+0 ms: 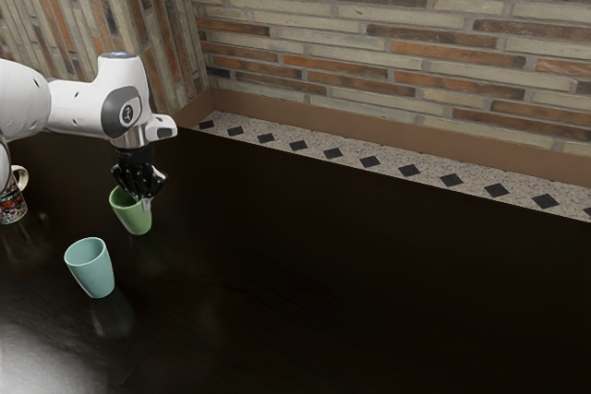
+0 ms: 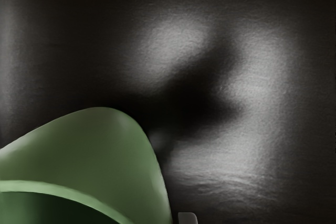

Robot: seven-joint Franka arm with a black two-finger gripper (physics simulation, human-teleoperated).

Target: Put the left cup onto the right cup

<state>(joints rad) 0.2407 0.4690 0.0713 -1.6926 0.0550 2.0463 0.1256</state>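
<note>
In the exterior view, our jaws are narrow and pinch the rim of the green cup point(image 1: 131, 212). It hangs tilted just under them, near the worktop's point(image 1: 323, 274) end at the exterior view's left. The blue cup point(image 1: 90, 267) stands near it, closer to the front edge, with nothing on it. So we think the grab is done, and the carry and stacking are left.

In the wrist view, the green cup point(image 2: 79, 166) is right under our hand, with dark worktop behind it.

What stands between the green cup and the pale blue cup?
Nothing visible. The claw grips the green cup by its rim, and only dark table surface lies between it and the pale blue cup nearer the camera.
</note>
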